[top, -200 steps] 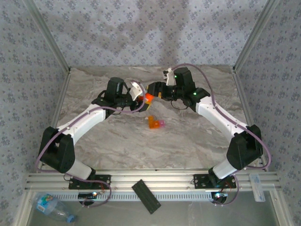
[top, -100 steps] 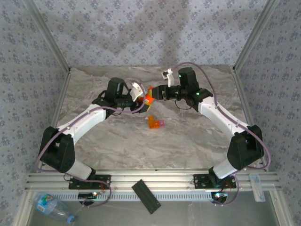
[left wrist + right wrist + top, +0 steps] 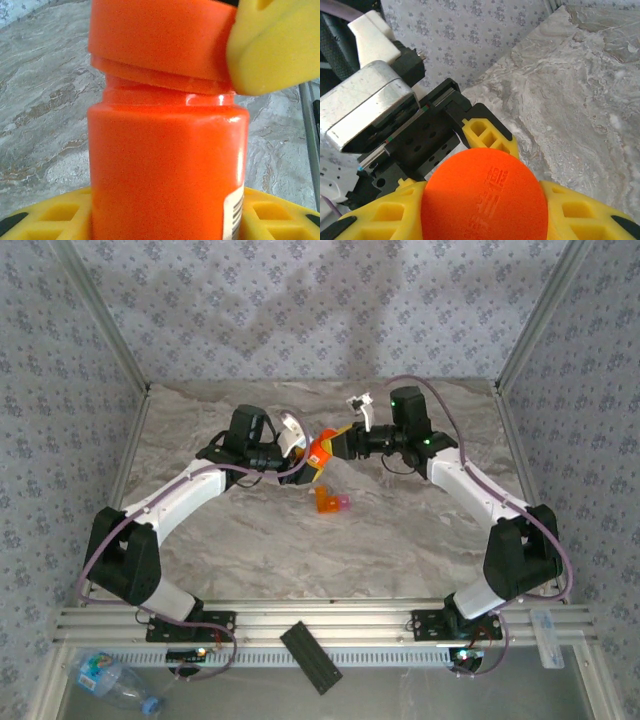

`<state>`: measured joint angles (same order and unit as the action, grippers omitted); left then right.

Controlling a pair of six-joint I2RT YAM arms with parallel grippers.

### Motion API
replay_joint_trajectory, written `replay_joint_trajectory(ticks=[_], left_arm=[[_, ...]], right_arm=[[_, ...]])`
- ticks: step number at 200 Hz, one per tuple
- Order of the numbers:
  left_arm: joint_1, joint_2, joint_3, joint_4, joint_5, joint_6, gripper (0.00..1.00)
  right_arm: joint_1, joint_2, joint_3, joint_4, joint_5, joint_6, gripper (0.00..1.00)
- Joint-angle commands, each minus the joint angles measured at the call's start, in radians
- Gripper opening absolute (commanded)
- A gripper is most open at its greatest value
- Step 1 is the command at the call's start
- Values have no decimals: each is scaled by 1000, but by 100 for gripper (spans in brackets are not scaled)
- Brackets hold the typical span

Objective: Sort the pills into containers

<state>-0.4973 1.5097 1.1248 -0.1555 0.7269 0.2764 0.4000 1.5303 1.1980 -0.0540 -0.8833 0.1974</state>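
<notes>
While the left end effector (image 3: 305, 464) is clamped on the body of the orange pill bottle (image 3: 318, 453), the right end effector (image 3: 334, 443) grips its cap (image 3: 485, 200), which sits slightly tilted on the neck. The small orange compartment (image 3: 326, 501) lies on the surface (image 3: 400, 540) at the bottle's 6 o'clock, apart from it.

Lab test booth — aluminium frame (image 3: 320, 625), patterned panels (image 3: 300, 300)
</notes>
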Motion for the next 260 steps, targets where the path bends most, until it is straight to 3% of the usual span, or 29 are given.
replay_joint_trajectory(ticks=[1,53,77,117,160,189,231,260], left_arm=[[6,-18,21,99,23,-5,0],[5,-47,-37,175,-41,-4,0],[6,-61,-54,196,-58,-6,0],[8,-73,-61,200,-63,-5,0],[7,-69,-50,179,-38,1,0],[7,-69,-51,175,-29,3,0],[7,-71,-52,188,-39,-5,0],[8,-69,-53,191,-42,-6,0]], right_arm=[[-22,30,-50,61,22,124,38],[-40,52,-90,336,19,474,36],[-40,62,-88,409,-2,543,35],[-40,27,-83,357,-16,441,35],[-24,-52,-49,79,21,39,36],[-22,-67,-14,-47,53,-88,36],[-17,-51,8,-7,49,-22,32],[-42,-45,-73,228,10,190,31]])
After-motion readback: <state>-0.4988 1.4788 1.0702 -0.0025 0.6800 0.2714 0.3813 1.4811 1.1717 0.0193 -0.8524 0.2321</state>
